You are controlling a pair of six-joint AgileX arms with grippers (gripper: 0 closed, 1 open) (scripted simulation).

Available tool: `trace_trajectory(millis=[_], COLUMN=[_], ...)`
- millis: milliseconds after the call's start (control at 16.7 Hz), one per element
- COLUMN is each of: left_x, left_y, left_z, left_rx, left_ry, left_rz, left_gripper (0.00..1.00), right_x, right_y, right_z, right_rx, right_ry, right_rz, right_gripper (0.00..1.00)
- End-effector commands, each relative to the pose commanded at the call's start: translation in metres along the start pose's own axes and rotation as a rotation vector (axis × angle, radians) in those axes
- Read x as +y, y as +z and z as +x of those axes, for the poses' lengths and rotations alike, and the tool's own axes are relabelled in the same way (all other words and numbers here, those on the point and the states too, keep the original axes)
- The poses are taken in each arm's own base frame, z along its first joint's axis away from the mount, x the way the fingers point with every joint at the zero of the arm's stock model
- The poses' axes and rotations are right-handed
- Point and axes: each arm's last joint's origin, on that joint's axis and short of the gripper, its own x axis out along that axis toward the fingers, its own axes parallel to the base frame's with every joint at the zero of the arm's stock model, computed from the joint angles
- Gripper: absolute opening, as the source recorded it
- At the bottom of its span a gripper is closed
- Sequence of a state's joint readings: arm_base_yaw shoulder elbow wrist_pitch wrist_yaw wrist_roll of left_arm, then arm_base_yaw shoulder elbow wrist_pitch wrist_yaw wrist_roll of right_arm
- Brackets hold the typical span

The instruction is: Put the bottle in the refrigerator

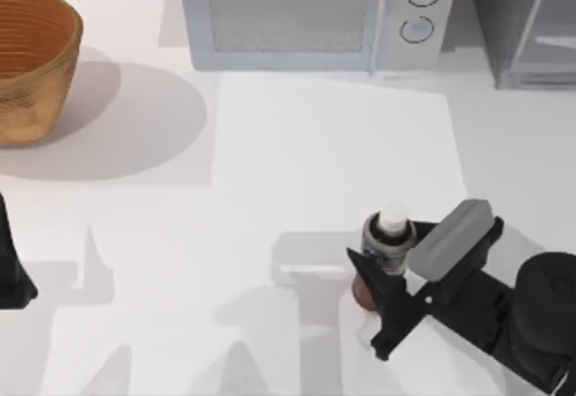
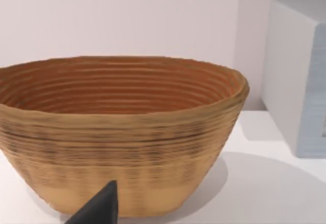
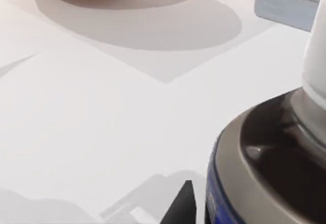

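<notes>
The bottle stands near the table's front right corner. My right gripper is by its middle, fingers still open. It looks small, light and smooth (maybe slippery), so the label band is best.
</notes>
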State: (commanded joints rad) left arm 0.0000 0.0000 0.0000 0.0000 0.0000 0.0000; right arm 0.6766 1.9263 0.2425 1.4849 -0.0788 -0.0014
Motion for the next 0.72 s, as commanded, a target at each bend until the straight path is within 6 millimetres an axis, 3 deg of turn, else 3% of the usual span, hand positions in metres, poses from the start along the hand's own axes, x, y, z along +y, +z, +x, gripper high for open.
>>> trace_trajectory(millis=[240, 720], left_x=[0.0, 0.0], left_y=[0.0, 0.0], left_z=[0.0, 0.0], left_rx=[0.0, 0.0], left_ry=[0.0, 0.0], left_rz=[0.0, 0.0], left_gripper=[1.0, 1.0], right_x=[0.0, 0.0], right_y=[0.0, 0.0], right_z=[0.0, 0.0], right_rx=[0.0, 0.0], right_ry=[0.0, 0.0], right_rz=[0.0, 0.0], right_gripper=[0.03, 0.01])
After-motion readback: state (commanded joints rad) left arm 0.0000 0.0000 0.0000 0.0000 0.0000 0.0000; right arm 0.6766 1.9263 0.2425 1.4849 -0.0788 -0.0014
